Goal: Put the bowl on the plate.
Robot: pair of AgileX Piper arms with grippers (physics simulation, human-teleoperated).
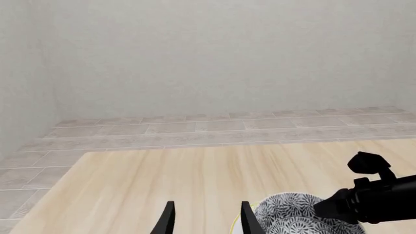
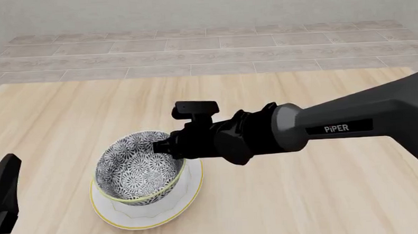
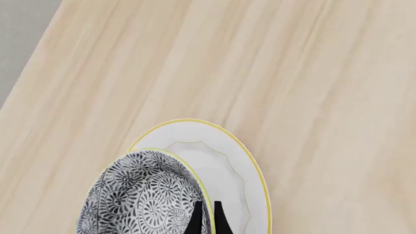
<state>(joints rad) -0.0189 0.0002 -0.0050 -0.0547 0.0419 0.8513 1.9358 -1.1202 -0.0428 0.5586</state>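
A: Front view first: the bowl (image 2: 139, 170) sits over the plate (image 2: 186, 195), but tipped, its mouth turned up toward the camera and its far rim raised. Why tipped?

B: Because the right hand (image 2: 169, 146) has it by the rim on the side nearest that arm. The right wrist view shows the two black fingers (image 3: 196, 220) drawn close together with the bowl's yellow-green rim (image 3: 202, 195) between them, one inside the wall and one outside. Holding one edge only lets the bowl hang at an angle.

A: So is it resting on the plate?

B: I judge its lower edge is down on or very near the plate's well, set off toward one side, so white shows beyond it. Whether it truly touches, I cannot tell.

A: And the left hand (image 1: 204, 217)?

B: Fingers apart, holding nothing, low over the counter (image 2: 325, 196) beside the plate. It seems parked out of the way.

A: What remains?

B: Probably levelling the bowl so its base sits flat, then loosening the pinch. Let go while tilted, it could rock or slide off centre.
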